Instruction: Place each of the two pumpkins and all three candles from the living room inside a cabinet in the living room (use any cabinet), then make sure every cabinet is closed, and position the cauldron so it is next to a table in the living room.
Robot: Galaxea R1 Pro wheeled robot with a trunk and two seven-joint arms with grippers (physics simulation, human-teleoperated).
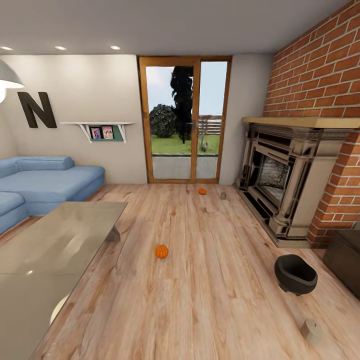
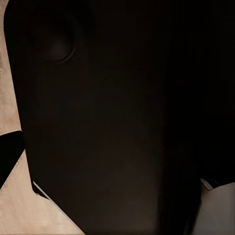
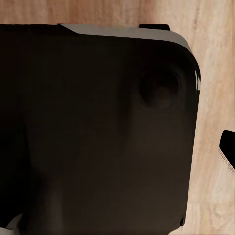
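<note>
- Pumpkins, two, orange: the near pumpkin (image 1: 161, 251) sits on the wooden floor (image 1: 210, 300) mid-room, just off the glass table's far corner; the far pumpkin (image 1: 202, 191) lies by the glazed patio door (image 1: 185, 120).
- Candles, grey-beige stubs, two in sight: the far candle (image 1: 223, 196) stands on the floor near the far pumpkin, between it and the fireplace; the near candle (image 1: 312, 331) stands upright on the floor just short of the cauldron.
- Cauldron (image 1: 296, 274), black, round-bellied, upright on its feet, on the floor before the fireplace's near end, well apart from the table.
- Table (image 1: 55, 250), grey glass top, long, beside the blue sofa (image 1: 45, 182).
- Cabinet (image 1: 345, 260), dark brown, a corner only, past the cauldron under the brick wall (image 1: 320, 75).
- Fireplace (image 1: 287, 180), ornate beige, against the brick.
- Grippers: wrist views show dark housing over floorboards; whether either pair of jaws is wide or narrow cannot be told.
</note>
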